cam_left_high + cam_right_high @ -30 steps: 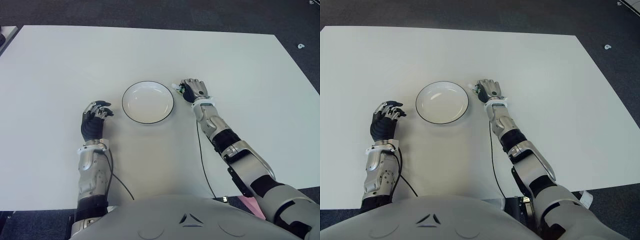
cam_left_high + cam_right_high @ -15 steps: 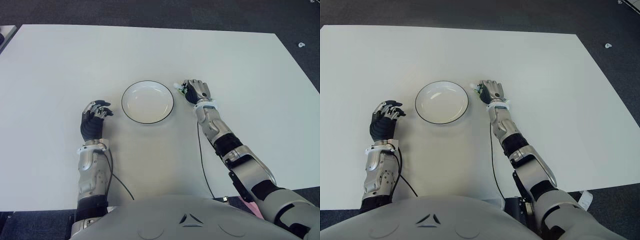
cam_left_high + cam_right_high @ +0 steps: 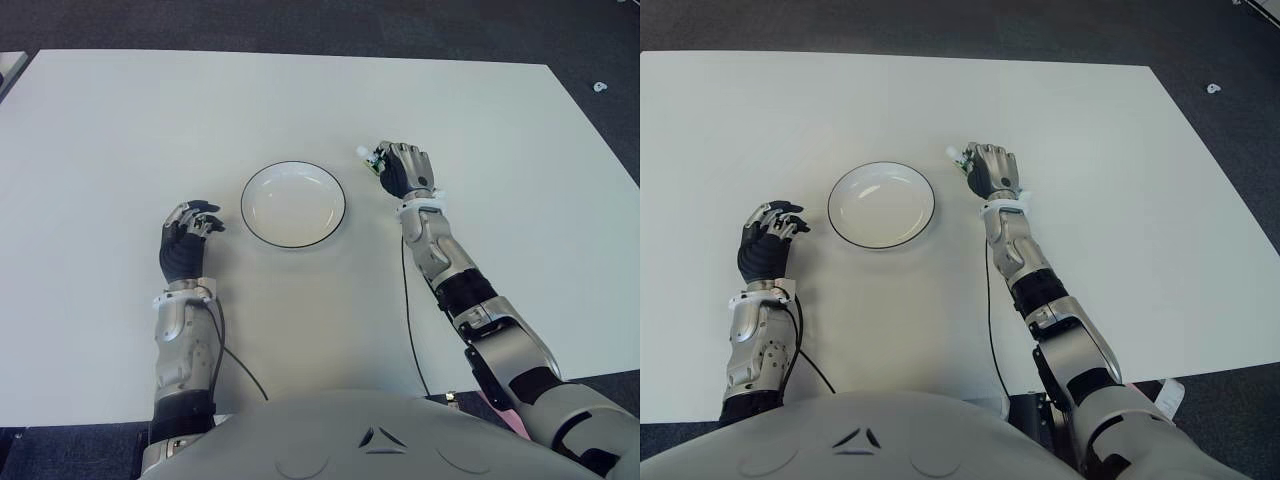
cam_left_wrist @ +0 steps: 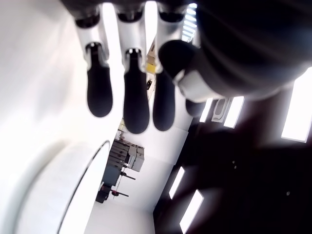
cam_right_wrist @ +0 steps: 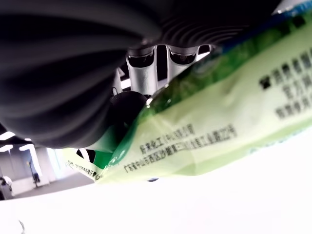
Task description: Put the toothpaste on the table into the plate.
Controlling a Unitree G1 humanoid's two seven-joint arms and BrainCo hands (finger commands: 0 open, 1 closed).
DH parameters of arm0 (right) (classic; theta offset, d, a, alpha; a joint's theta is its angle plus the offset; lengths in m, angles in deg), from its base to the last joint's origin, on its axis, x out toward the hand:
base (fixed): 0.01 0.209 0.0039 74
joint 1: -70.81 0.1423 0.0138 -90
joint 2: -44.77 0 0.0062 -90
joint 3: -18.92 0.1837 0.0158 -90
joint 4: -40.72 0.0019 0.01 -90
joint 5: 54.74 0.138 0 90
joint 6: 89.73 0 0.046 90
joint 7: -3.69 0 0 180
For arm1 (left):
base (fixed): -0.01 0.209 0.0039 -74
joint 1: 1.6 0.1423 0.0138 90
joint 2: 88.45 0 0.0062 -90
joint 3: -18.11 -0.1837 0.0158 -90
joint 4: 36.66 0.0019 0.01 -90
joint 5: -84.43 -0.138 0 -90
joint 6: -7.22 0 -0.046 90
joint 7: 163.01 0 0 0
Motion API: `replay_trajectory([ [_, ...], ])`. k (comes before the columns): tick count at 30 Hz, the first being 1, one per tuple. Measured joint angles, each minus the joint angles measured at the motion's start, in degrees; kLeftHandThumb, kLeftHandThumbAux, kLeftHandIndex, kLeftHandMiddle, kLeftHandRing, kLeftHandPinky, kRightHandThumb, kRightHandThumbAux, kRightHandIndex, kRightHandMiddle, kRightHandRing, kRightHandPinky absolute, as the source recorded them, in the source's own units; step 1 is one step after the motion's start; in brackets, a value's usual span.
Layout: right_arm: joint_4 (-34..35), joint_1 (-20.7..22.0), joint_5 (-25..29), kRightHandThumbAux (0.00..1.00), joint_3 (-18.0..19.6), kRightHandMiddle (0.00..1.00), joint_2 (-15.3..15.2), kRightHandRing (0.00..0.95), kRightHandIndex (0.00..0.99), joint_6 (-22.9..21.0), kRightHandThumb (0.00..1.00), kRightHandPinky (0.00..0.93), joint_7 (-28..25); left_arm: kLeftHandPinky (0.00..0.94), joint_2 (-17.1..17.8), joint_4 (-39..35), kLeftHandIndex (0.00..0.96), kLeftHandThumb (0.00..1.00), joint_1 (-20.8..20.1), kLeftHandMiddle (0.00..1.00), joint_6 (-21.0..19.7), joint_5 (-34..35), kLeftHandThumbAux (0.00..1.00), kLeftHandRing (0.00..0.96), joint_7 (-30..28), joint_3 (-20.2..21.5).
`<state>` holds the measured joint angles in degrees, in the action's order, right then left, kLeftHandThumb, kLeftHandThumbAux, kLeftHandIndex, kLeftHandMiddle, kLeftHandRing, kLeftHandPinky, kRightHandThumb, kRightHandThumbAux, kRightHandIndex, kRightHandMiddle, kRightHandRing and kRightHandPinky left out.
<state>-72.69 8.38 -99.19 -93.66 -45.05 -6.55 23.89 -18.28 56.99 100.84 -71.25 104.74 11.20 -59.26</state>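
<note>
My right hand is shut on the green and white toothpaste tube, just right of the plate. The tube's white cap pokes out past the fingers on the plate's side. The right wrist view shows my fingers curled over the tube's green printed body. The white plate with a dark rim sits mid-table and holds nothing. My left hand shows to the left of the plate, its fingers loosely curled with nothing in them.
The white table spreads wide on all sides of the plate. Dark floor lies beyond the far and right edges. A black cable runs along my right forearm and another trails from my left wrist.
My right hand has risen with the toothpaste in it. The left hand and the plate stay where they were.
</note>
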Motion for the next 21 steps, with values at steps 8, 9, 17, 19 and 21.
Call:
replay_trajectory([
  [8, 7.1, -0.8, 0.0, 0.681, 0.4, 0.538, 0.0, 0.838, 0.395, 2.4, 0.848, 0.837, -0.6, 0.535, 0.0, 0.2, 0.433, 0.841, -0.1, 0.474, 0.1, 0.0, 0.674, 0.568, 0.0, 0.0],
  [9, 7.8, -1.0, 0.0, 0.681, 0.4, 0.538, 0.0, 0.840, 0.395, 2.6, 0.848, 0.840, -0.7, 0.535, 0.0, 0.2, 0.433, 0.841, -0.1, 0.474, 0.1, 0.0, 0.674, 0.568, 0.0, 0.0],
  [17, 11.6, -2.1, 0.1, 0.681, 0.0, 0.543, 0.5, 0.852, 0.395, 7.1, 0.848, 0.856, -0.8, 0.539, 0.0, 0.4, 0.421, 0.839, -0.4, 0.482, 0.1, 0.0, 0.676, 0.575, 0.0, 0.0],
  [19, 12.2, -2.3, 0.1, 0.681, -0.2, 0.544, 0.8, 0.853, 0.395, 8.4, 0.848, 0.857, -0.8, 0.540, 0.0, 0.4, 0.420, 0.839, -0.4, 0.482, 0.0, 0.0, 0.676, 0.576, 0.0, 0.0],
  [21, 12.5, -2.4, 0.1, 0.681, -0.4, 0.544, 1.0, 0.854, 0.395, 9.4, 0.848, 0.857, -0.8, 0.541, 0.0, 0.5, 0.420, 0.839, -0.6, 0.482, -0.1, 0.0, 0.676, 0.576, 0.0, 0.0],
])
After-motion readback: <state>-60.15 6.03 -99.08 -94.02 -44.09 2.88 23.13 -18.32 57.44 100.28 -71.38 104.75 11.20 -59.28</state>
